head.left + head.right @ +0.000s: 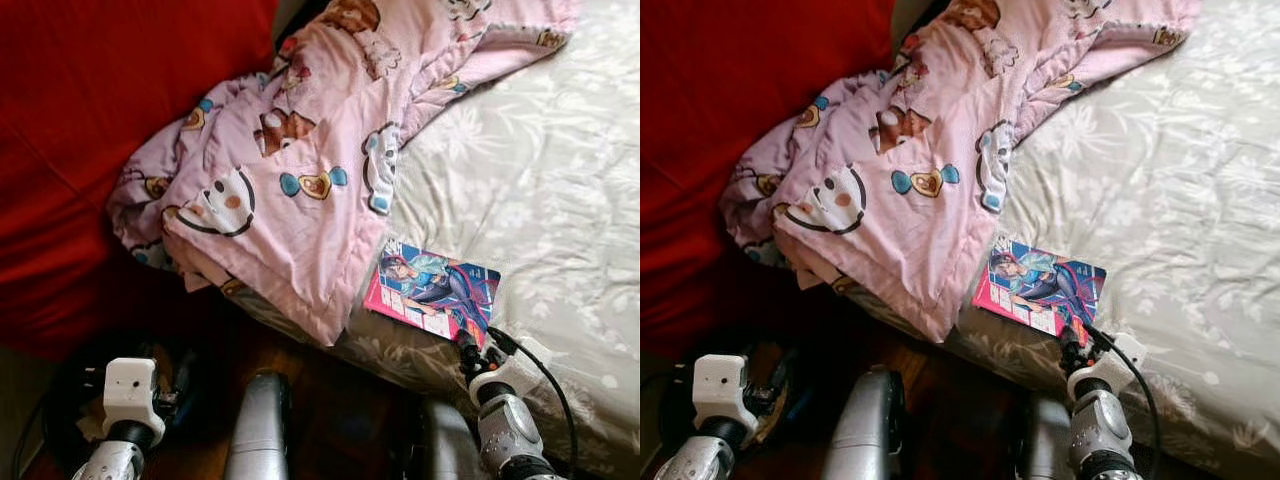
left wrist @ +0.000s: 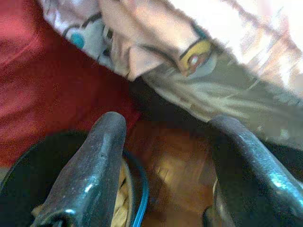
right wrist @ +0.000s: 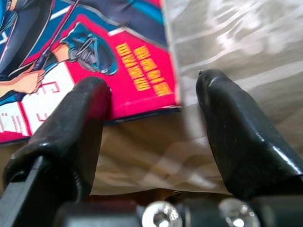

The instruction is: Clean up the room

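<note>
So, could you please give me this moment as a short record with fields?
surface: bed with a pale floral sheet
blanket: pink cartoon-print blanket, crumpled, hanging over the bed's edge
book: comic book, flat near the bed's edge, beside the blanket
right gripper: jaws open, at the book's near corner
left gripper: jaws open, above the bin on the wooden floor
backdrop: red cloth

At lower left of my head view I see the left arm (image 1: 112,462), ribbed silver, capped by a white boxy wrist housing (image 1: 131,388). At lower right, the right arm (image 1: 510,436) is silver with a white bracket and a looping black cable (image 1: 553,385). My right gripper (image 3: 154,137) has glossy black fingers (image 3: 239,142) above two bright screws (image 3: 161,215).
</note>
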Tool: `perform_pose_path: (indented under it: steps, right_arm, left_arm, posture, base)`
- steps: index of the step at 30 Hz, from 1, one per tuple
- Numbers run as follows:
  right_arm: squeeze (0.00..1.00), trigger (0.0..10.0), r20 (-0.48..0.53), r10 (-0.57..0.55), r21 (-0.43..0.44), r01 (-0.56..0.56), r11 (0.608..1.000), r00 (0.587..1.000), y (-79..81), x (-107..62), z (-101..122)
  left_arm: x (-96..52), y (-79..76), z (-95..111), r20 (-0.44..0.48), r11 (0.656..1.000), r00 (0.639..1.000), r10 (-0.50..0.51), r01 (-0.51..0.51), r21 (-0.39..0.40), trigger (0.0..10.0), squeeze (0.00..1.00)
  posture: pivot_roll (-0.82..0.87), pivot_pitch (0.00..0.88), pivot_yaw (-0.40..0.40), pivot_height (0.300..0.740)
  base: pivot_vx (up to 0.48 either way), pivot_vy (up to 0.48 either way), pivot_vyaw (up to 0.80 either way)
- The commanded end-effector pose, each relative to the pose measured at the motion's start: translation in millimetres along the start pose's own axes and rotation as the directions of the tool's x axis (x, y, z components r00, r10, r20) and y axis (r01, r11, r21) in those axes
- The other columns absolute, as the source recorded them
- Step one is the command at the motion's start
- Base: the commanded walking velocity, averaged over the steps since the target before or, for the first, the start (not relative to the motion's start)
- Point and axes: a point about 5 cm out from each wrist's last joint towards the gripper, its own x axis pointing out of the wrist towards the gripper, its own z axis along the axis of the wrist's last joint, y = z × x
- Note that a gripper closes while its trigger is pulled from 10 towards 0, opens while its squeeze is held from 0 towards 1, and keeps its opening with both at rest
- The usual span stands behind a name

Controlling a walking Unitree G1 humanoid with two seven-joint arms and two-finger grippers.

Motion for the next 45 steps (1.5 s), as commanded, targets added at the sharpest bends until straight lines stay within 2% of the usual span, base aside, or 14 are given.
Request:
perform_pose_path:
  steps: [1, 3, 12, 14, 15, 20, 24, 25, 33, 40, 45]
  right_arm:
    - [0.0, 10.0, -0.045, -0.008, 0.029, 0.009, 1.0, 0.999, -3.3, -5.0, -12.1]
    - [0.0, 10.0, -0.029, 0.028, 0.09, -0.025, 0.996, 0.999, -5.6, -6.5, -11.3]
    - [0.0, 10.0, 0.002, 0.082, 0.266, -0.08, 0.961, 0.997, -7.8, -10.8, -15.9]
    - [0.0, 10.0, 0.067, 0.087, 0.341, -0.104, 0.934, 0.994, -4.9, -8.1, -9.2]
    - [0.0, 10.0, 0.067, 0.087, 0.341, -0.104, 0.934, 0.994, -4.9, -8.1, -9.2]
    - [0.0, 10.0, 0.149, 0.141, 0.403, -0.19, 0.895, 0.979, 4.1, -2.3, 2.9]
    - [0.0, 10.0, 0.206, 0.281, 0.437, -0.345, 0.831, 0.937, 25.6, 3.4, 10.1]
    - [0.0, 10.0, 0.206, 0.288, 0.437, -0.352, 0.828, 0.935, 26.4, 3.5, 10.1]
    - [0.0, 10.0, 0.125, 0.296, 0.443, -0.32, 0.837, 0.947, 30.1, 0.2, -7.2]
    - [0.0, 10.0, 0.008, 0.189, 0.479, -0.17, 0.861, 0.982, 17.6, -8.3, -29.8]
    - [0.0, 10.0, -0.072, 0.078, 0.432, -0.039, 0.901, 0.994, 6.5, -14.4, -41.6]
  left_arm:
    - [-8.2, 6.5, -6.8, -0.048, 1.0, 0.999, 0.015, -0.014, 0.017, 10.0, 0.0]
    - [-17.7, 6.5, -5.4, -0.067, 1.0, 0.998, 0.006, -0.004, 0.031, 10.0, 0.0]
    - [-31.6, 11.4, 2.8, -0.078, 0.998, 0.997, 0.006, 0.0, 0.066, 10.0, 0.0]
    - [-36.6, 12.2, 6.5, -0.08, 0.997, 0.997, 0.004, 0.002, 0.084, 10.0, 0.0]
    - [-36.6, 12.2, 6.5, -0.08, 0.997, 0.997, 0.004, 0.002, 0.084, 10.0, 0.0]
    - [-41.3, 14.6, 9.8, -0.088, 0.996, 0.996, 0.009, -0.001, 0.095, 10.0, 0.0]
    - [-44.5, 18.6, 12.9, -0.095, 0.994, 0.995, 0.022, -0.012, 0.104, 10.0, 0.0]
    - [-44.9, 18.8, 13.0, -0.096, 0.994, 0.995, 0.023, -0.012, 0.105, 10.0, 0.0]
    - [-48.5, 17.7, 12.3, -0.111, 0.994, 0.993, 0.028, -0.016, 0.106, 10.0, 0.0]
    - [-52.1, 17.7, 10.0, -0.127, 0.993, 0.992, 0.017, -0.001, 0.119, 10.0, 0.0]
    - [-55.6, 18.7, 11.8, -0.13, 0.991, 0.992, 0.011, 0.006, 0.131, 10.0, 0.0]
  posture:
    - [0.29, 0.408, 0.107, 0.618]
    - [0.3, 0.419, 0.114, 0.618]
    - [0.33, 0.461, 0.146, 0.618]
    - [0.34, 0.476, 0.154, 0.618]
    - [0.34, 0.476, 0.154, 0.618]
    - [0.36, 0.485, 0.159, 0.618]
    - [0.36, 0.49, 0.158, 0.618]
    - [0.36, 0.49, 0.158, 0.618]
    - [0.38, 0.484, 0.154, 0.618]
    - [0.39, 0.483, 0.166, 0.618]
    - [0.41, 0.492, 0.175, 0.618]
  base:
    - [0.0, 0.0, 0.0]
    - [0.0, 0.0, 0.0]
    - [0.0, 0.0, 0.0]
    - [0.0, 0.0, 0.0]
    - [0.0, 0.0, 0.0]
    - [0.0, 0.0, 0.0]
    - [0.0, 0.0, 0.0]
    - [0.0, 0.0, 0.0]
    - [0.0, 0.0, 0.0]
    - [0.0, 0.0, 0.0]
    - [0.0, 0.0, 0.0]
